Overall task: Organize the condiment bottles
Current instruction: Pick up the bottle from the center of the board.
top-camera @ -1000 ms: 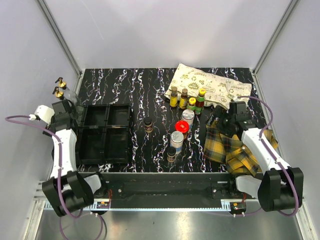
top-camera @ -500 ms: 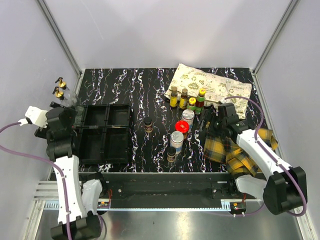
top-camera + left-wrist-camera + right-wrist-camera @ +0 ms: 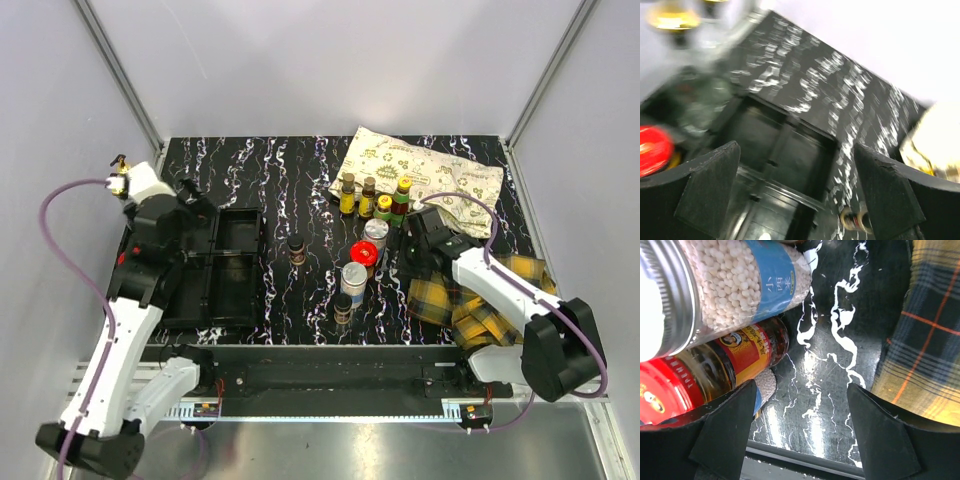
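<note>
**Both arms close in as bottle sorting gets under way.** On the black, white-veined tabletop (image 3: 290, 170), the black six-compartment plastic tray (image 3: 235, 290) sits toward the near left corner. A red-lidded jar and clear bottles show in the left compartments.

The left arm was over the tray's left compartments a second ago and has since swung up and across it. The left pincer (image 3: 796, 150) is spread wide above the far compartments, carrying nothing.

The right arm has slid off the yellow-and-black plaid cloth (image 3: 470, 310) at the near right corner toward mid-tabletop. The right pincer (image 3: 801, 387) is spread over bare tabletop with nothing between its fingers. It sits just beside a silver-lidded shaker of white beads with a blue label (image 3: 735, 285) and a red-lidded glass jar with a red-and-yellow label (image 3: 725, 360). That reads as the approach to another pick, with the sorting apparently already begun.

The other condiment bottles (image 3: 354, 278) stand loose, most of them clustered right of centre. A row of yellow and green sauce bottles (image 3: 368, 198) stands against the white printed pouch (image 3: 420, 175) toward the far right corner. Two tiny dark bottles (image 3: 296, 248) stand between that cluster and the tray, and the gold-capped clear bottles (image 3: 670, 17) are at the far left edge.

From above, the left arm hides the tray's left compartments and part of the gold-capped pair. The left wrist view is smeared by motion, and the red-lidded jar at its left edge is blurred. The right wrist view cuts off both the shaker and the jar.
</note>
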Available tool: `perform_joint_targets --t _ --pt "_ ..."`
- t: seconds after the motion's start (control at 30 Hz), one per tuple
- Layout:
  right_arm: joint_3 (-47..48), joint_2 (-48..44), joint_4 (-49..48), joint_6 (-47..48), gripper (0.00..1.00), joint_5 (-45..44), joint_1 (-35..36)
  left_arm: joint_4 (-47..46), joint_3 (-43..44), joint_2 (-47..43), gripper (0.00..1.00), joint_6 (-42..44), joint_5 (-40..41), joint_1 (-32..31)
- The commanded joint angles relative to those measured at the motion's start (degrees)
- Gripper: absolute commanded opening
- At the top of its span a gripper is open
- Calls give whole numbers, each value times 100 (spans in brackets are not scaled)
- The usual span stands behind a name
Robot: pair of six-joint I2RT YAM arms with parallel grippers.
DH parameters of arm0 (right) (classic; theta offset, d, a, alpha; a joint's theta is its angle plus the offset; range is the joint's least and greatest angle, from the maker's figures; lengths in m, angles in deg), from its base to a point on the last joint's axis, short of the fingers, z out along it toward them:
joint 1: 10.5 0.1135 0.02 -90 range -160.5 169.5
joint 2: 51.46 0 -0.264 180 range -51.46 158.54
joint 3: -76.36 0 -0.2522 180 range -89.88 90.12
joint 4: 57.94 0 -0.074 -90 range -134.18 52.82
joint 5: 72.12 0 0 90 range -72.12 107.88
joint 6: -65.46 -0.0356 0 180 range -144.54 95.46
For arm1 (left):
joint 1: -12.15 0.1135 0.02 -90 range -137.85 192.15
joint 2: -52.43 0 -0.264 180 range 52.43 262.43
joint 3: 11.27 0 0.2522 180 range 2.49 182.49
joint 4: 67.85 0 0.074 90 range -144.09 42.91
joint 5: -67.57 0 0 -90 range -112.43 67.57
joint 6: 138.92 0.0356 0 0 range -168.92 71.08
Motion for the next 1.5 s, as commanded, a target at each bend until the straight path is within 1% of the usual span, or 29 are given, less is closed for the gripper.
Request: perform_joint_targets --t 0.0,0.03,0.07,0.13,0.3,0.4,0.6,0.7,0.8,0.93,1.07,1.17,1.33,1.47 --pt "108 92 -407 -256 81 -317 172 -587 333 352 99 692 -524 -720" --pt "64 93 -529 -299 81 -318 225 -649 333 423 99 720 -795 -956" --pt "37 93 -591 -378 81 -327 260 -728 298 563 99 764 -963 -1063" --pt "-103 49 -889 -492 81 -590 330 -1018 245 713 99 852 -1480 -1308" --pt "-384 -39 -1540 -792 80 -722 384 -1475 245 1275 99 1045 -2430 -1670" --pt "-420 48 -1787 -810 80 -617 401 -1651 306 1557 99 1203 -2669 -1942" --pt "-464 295 -2270 -880 80 -371 454 -2020 341 2136 99 1326 -3555 -2329" --pt "-464 444 -2586 -959 80 -73 480 -2047 455 2479 99 1353 -3802 -2496" --pt "-420 620 -2648 -985 80 60 515 -2047 578 2813 99 1388 -4005 -2645" --pt "-455 699 -2649 -1012 80 95 533 -2038 693 3200 99 1476 -4059 -2865" --pt "-622 419 -2605 -1126 80 -185 533 -2012 807 3473 99 1563 -4093 -3059" --pt "-675 156 -2359 -1205 81 -448 542 -1881 974 3675 97 1686 -4059 -3260" --pt "-728 -188 -1955 -1258 83 -766 533 -1608 1263 4078 94 1784 -3532 -3551" --pt "-728 -451 -1700 -1240 84 -959 533 -1266 1448 4316 93 1626 -2926 -3621"
